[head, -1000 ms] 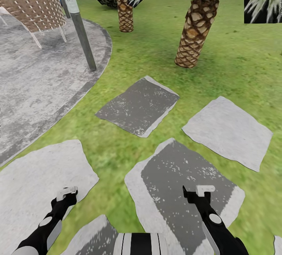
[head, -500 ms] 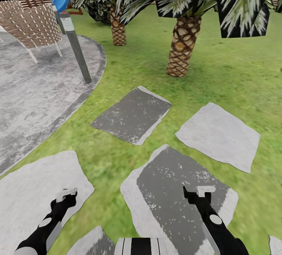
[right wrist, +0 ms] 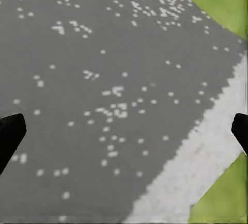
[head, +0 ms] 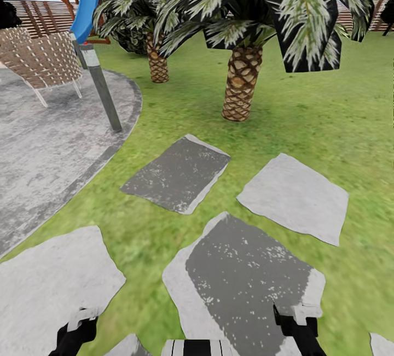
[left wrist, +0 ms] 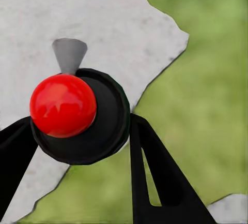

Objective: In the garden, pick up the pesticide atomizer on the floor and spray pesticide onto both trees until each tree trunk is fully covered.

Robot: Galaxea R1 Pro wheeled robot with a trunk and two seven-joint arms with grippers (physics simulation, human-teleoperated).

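The pesticide atomizer (left wrist: pixel 77 113), a black round body with a shiny red ball on top and a small grey nozzle, sits between the black fingers of my left gripper (left wrist: pixel 77 131), which is shut on it. In the head view my left gripper (head: pixel 82 320) hangs low over a pale stone slab (head: pixel 49 279). My right gripper (right wrist: pixel 124 131) is open with nothing between its fingers, above a dark grey slab flecked with white specks (head: pixel 246 274). In the head view the right gripper (head: pixel 298 312) shows at the lower edge.
I stand on the garden's green grass (head: pixel 328 120) among flat stepping slabs. Two scaly-trunked palms (head: pixel 241 90) (head: pixel 158 63) rise ahead. A grey paved circle (head: pixel 49 137) with a metal post (head: pixel 104 98) and wicker chair (head: pixel 41 57) lies left. A slatted fence (head: pixel 38 16) and blue slide (head: pixel 87 8) are behind.
The head view has tilted up: palms, slabs and paving sit lower in the picture, and more fence and sky show. Both arms show lower in the frame. Both grippers keep their state.
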